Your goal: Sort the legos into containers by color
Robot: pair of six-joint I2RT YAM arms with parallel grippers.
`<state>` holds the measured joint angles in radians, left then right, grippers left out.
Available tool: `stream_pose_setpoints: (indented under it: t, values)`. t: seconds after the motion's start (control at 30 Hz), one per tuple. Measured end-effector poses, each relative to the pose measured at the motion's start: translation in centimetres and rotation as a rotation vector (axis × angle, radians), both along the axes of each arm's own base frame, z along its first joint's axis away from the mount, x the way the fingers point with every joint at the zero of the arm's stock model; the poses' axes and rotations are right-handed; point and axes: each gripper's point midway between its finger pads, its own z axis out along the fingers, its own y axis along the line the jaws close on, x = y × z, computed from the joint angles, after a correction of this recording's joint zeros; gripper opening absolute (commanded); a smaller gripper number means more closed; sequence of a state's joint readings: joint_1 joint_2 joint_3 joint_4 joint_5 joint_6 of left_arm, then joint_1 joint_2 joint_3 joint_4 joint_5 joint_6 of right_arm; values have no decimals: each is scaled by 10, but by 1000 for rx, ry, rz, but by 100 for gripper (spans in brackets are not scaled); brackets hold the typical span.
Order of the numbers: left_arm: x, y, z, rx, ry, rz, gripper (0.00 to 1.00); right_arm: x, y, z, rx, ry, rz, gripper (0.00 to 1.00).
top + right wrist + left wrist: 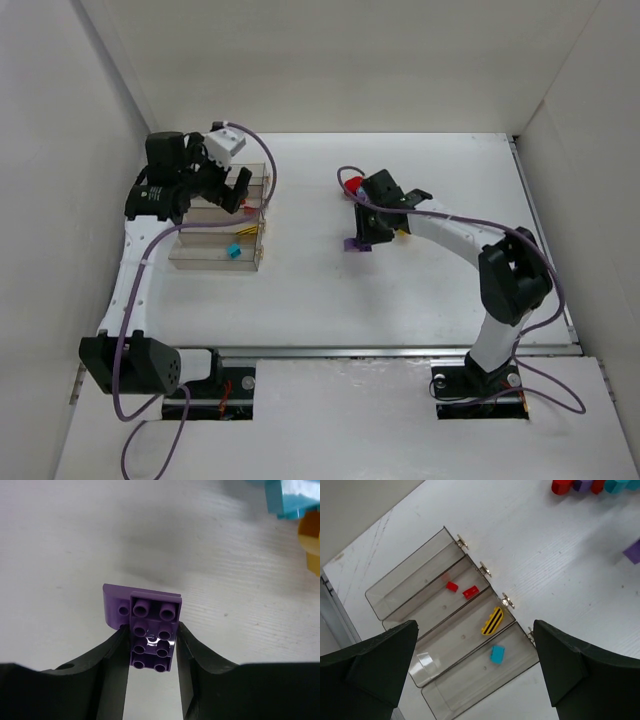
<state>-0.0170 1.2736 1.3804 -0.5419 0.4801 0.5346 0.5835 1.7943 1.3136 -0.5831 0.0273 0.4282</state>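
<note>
My right gripper (151, 647) is shut on a purple lego (152, 630), its fingers pressed on both sides of the studded brick, low over the white table. From above, that gripper (362, 235) and the purple lego (355, 244) are mid-table. My left gripper (475, 670) hangs open and empty above the four joined clear containers (407, 565). In them lie two red legos (452, 586), a yellow striped one (492, 620) and a cyan one (497, 654), each colour in its own bin. The farthest bin holds nothing.
Loose legos lie near the right gripper: a red one (352, 185), a cyan one (290, 497) and a yellow one (311, 540). White walls enclose the table on three sides. The containers (215, 255) stand at the left.
</note>
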Motion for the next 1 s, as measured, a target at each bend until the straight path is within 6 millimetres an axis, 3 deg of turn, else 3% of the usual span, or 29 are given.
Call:
stream_pose_setpoints:
  t: [0.1, 0.27, 0.37, 0.43, 0.6, 0.87, 0.9, 1.0]
  values:
    - [0, -17, -3, 68, -32, -104, 99, 10, 17, 40, 89, -69, 37, 0]
    - [-11, -52, 1, 192, -149, -341, 99, 40, 53, 132, 259, -247, 116, 0]
    - [-23, -83, 10, 256, -235, -495, 99, 49, 70, 181, 358, -343, 168, 0]
    - [-33, -108, 16, 282, -272, -597, 99, 51, 79, 200, 405, -381, 201, 0]
    - [-41, -161, 21, 276, -302, -755, 99, 48, 89, 211, 455, -399, 257, 0]
    - [-13, -179, -25, 306, -186, -762, 98, 40, 97, 201, 493, -381, 315, 0]
    - [-12, -181, -30, 310, -175, -764, 95, 39, 97, 201, 497, -377, 319, 0]
    - [-8, -183, -35, 320, -163, -760, 73, 37, 100, 203, 511, -380, 333, 0]
